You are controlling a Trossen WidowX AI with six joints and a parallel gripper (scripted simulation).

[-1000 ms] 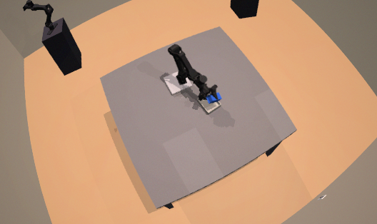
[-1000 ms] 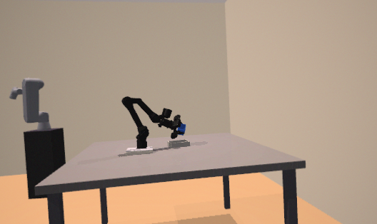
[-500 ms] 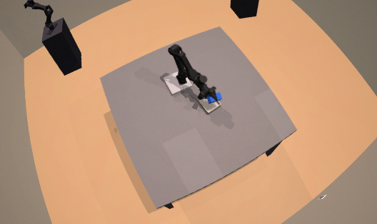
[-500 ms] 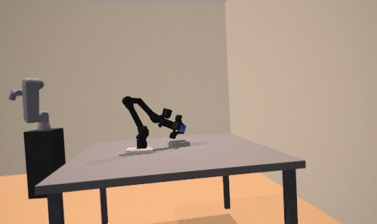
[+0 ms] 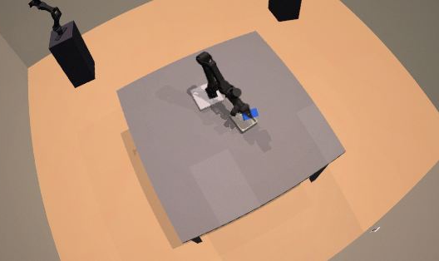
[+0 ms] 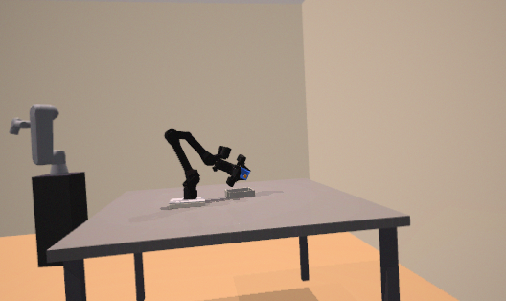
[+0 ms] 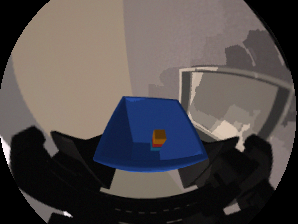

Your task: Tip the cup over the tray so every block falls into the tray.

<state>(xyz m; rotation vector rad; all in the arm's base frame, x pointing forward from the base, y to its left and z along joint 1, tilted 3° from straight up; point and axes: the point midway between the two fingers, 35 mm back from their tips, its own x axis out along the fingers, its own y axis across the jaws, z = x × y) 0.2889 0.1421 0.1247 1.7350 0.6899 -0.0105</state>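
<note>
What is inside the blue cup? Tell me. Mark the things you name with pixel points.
Inside the blue cup point(image 5: 250, 114) point(image 6: 244, 173) point(image 7: 155, 117), an orange block point(image 7: 159, 137) shows, with red and teal just below it. Those lower parts are mostly covered, so whether more blocks hide beneath cannot be told.

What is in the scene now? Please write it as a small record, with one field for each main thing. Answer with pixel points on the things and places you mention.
gripper: shut on the blue cup, gripper point(image 5: 249, 113) point(image 6: 240, 174) point(image 7: 147, 127)
cup: blue point(image 5: 250, 114) point(image 6: 244, 173) point(image 7: 150, 117), raised above the table, tilted
blocks: orange point(image 7: 159, 137), red and teal parts below it, inside the cup
tray: shallow, on the table point(image 5: 244, 125) point(image 6: 240, 194) point(image 7: 235, 75)
table: grey point(image 5: 162, 125) point(image 6: 225, 220)
pour: not finished
</note>
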